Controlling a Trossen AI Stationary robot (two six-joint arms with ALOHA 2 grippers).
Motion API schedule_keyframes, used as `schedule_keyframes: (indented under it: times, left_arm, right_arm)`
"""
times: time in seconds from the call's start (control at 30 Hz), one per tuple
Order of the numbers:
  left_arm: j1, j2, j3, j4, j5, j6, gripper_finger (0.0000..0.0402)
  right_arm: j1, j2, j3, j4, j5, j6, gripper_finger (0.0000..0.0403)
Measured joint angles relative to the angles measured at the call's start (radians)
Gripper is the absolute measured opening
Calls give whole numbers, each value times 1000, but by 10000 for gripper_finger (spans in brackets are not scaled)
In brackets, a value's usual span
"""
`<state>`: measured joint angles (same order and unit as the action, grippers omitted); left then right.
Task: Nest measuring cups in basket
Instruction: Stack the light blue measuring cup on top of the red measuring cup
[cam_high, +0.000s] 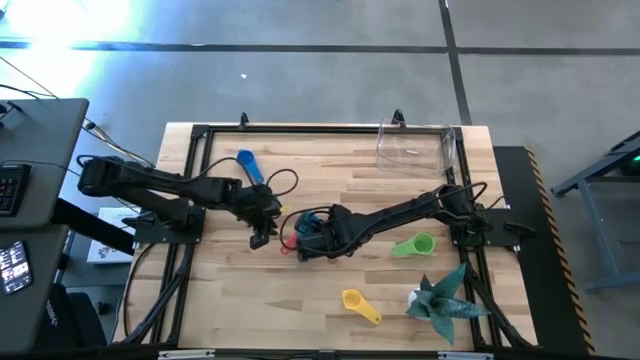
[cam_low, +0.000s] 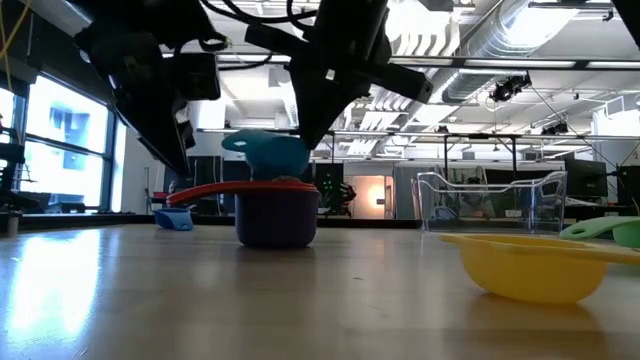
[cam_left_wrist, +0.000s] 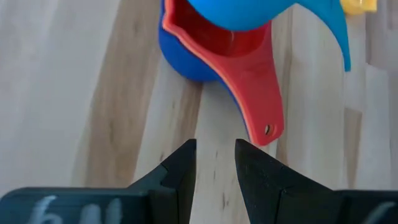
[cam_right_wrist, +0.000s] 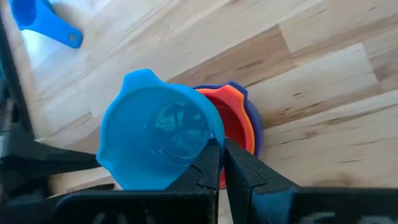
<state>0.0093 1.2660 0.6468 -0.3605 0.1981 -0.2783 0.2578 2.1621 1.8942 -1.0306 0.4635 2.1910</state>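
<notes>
The small blue plastic measuring cup (cam_high: 247, 162) is lying alone toward the far left of the light wooden table (cam_high: 330, 310). Just right of it, the left gripper (cam_high: 262, 222) is hovering with its jaws apart and empty, its fingertips (cam_left_wrist: 186, 163) pointing at the flat red handle (cam_left_wrist: 258, 99) of the stack. The stack (cam_low: 277, 210) is sitting at mid-table: a dark purple plastic cup (cam_low: 277, 220) is carrying a red cup inside it. The right gripper (cam_high: 305, 240) is holding the teal plastic measuring cup (cam_right_wrist: 158, 134) over that stack, jaws clamped together on the cup's rim, with the cup tilted and not yet seated.

Recommended procedure: level the teal cup, centre it over the red cup's mouth, align the handles, lower until the rims meet, then release. The left gripper is moving beside the stack; keep it off the red handle during release.

Farther right, the yellow plastic cup (cam_high: 360, 304) is lying near the front edge and the green plastic cup (cam_high: 415, 245) is lying beyond it, beside the teal spiky plant model (cam_high: 445, 298). The clear rectangular plastic basket (cam_high: 415, 148) is standing at the far right corner, apparently holding none of the cups, well apart from the stack.

Pale markings are showing on the left gripper body but are not legible.
</notes>
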Motion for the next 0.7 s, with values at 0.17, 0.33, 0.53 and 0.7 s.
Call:
schedule_keyframes:
  times: [0.17,0.33,0.53,0.7]
  left_arm:
    - [0,87,0,23,4,0,101]
    - [0,161,0,25,4,-4,101]
    - [-6,203,-1,45,5,-27,101]
    - [-22,205,-1,71,6,-33,101]
  right_arm:
    - [5,0,0,-1,-1,5,1]
    - [5,1,0,0,-1,0,1]
    - [8,1,0,-1,4,0,1]
    - [11,1,0,-3,12,0,1]
